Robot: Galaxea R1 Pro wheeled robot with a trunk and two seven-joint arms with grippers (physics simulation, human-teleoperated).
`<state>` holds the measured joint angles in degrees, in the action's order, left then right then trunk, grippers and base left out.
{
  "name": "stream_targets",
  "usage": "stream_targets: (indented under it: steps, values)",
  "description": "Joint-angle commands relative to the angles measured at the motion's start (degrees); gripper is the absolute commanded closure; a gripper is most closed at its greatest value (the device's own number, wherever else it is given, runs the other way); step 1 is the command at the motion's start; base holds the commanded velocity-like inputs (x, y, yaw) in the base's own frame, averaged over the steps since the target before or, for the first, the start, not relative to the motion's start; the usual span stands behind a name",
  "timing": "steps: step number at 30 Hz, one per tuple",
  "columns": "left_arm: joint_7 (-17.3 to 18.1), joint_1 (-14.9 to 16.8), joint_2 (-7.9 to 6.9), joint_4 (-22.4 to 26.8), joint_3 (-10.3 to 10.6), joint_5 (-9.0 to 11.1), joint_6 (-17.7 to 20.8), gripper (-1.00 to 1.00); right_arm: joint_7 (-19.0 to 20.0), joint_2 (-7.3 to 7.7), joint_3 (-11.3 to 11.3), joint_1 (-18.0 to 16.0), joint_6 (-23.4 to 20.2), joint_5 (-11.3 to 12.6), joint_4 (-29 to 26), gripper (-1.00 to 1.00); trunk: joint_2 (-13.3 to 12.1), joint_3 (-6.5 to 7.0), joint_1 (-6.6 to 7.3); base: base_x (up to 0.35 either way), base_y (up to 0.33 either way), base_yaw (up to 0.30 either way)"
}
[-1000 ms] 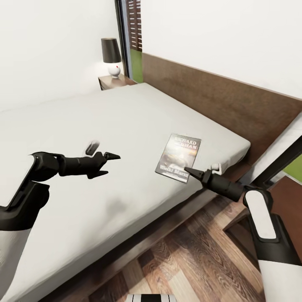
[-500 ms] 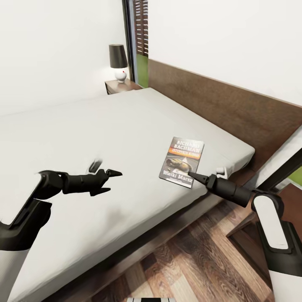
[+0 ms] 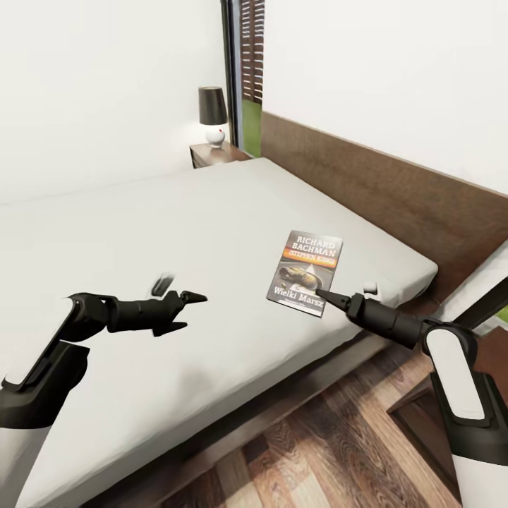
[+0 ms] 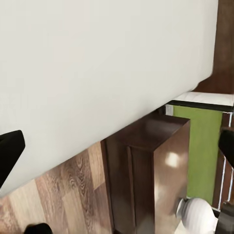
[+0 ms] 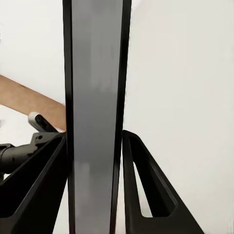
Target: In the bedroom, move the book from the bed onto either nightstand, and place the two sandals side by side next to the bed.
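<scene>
The book (image 3: 305, 269) is held in my right gripper above the pale mattress of the bed (image 3: 212, 233), near the headboard end, dark cover up with white "RICHARD BACHMAN" lettering. My right gripper (image 3: 319, 293) reaches in from the bed's side at the book's near corner. In the right wrist view the book's edge (image 5: 95, 122) stands between both fingers (image 5: 44, 185), touching them. My left gripper (image 3: 185, 311) hovers open over the bare mattress, well left of the book. A nightstand (image 3: 215, 152) stands beyond the bed's far side, and is also seen at close range (image 4: 146, 180). The sandals are out of view.
A black-shaded lamp (image 3: 212, 115) with a white base sits on the far nightstand. The tall brown headboard (image 3: 381, 183) runs along the right. A dark-framed window (image 3: 243, 77) is behind it. Wood-plank floor (image 3: 317, 444) and a dark furniture corner (image 3: 423, 413) lie by my right arm.
The head camera has panned, shifting the whole picture. My left gripper has sunk a little toward the mattress. The right gripper has stayed at the book's near corner.
</scene>
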<state>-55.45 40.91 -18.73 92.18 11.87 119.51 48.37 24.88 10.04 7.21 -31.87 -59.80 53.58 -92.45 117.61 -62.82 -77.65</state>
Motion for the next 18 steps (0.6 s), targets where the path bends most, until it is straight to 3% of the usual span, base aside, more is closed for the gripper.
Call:
stream_targets:
  steps: [1, 7, 8, 12, 14, 17, 18]
  values:
    - [-0.6, 0.0, -0.01, 0.0, 0.0, 0.1, -0.1, -1.0, 0.6, -0.04, 0.1, 0.0, -0.2, -0.6, 0.0, 1.0, -0.4, 0.23, 0.23, 0.0, 0.0, 0.11]
    - [-0.5, -0.1, 0.01, 0.0, -0.1, -3.7, -0.1, -1.0, 0.6, -0.27, 0.0, 0.0, -0.2, -0.6, 0.0, 1.0, -2.8, 1.81, 1.55, 0.0, 0.0, 0.11]
    - [-0.4, -0.2, 0.05, 0.0, -0.1, -5.5, -0.4, -1.0, 0.6, -0.41, -0.1, 0.0, -0.2, -0.6, 0.0, 1.0, -3.2, 2.08, 1.77, 0.0, 0.0, 0.11]
    - [-0.4, -0.2, 0.02, 0.0, -0.1, -6.6, -0.7, -1.0, 0.6, -0.45, 0.0, 0.0, -0.2, -0.6, 0.1, 1.0, -4.8, 3.13, 2.65, 0.0, 0.0, 0.11]
    - [-0.3, -1.2, -0.28, 0.0, -0.8, -8.7, -1.1, -1.0, 0.3, -0.56, -0.4, -0.1, -0.2, -0.7, 0.0, 1.0, -5.6, 3.66, 3.09, 0.0, 0.0, 0.111]
    - [-0.1, -2.2, -0.27, 0.0, -3.1, -10.4, -1.1, -1.0, -0.8, -0.62, -0.5, -0.2, -0.2, -0.8, 0.1, 1.0, -6.8, 4.45, 3.75, 0.0, 0.0, 0.111]
    - [2.7, -5.0, -0.3, 0.0, -8.0, -12.1, -1.1, -1.0, -3.0, -0.76, -2.1, -0.2, -0.2, -1.0, 0.1, 1.0, -7.2, 4.72, 3.96, 0.0, 0.0, 0.11]
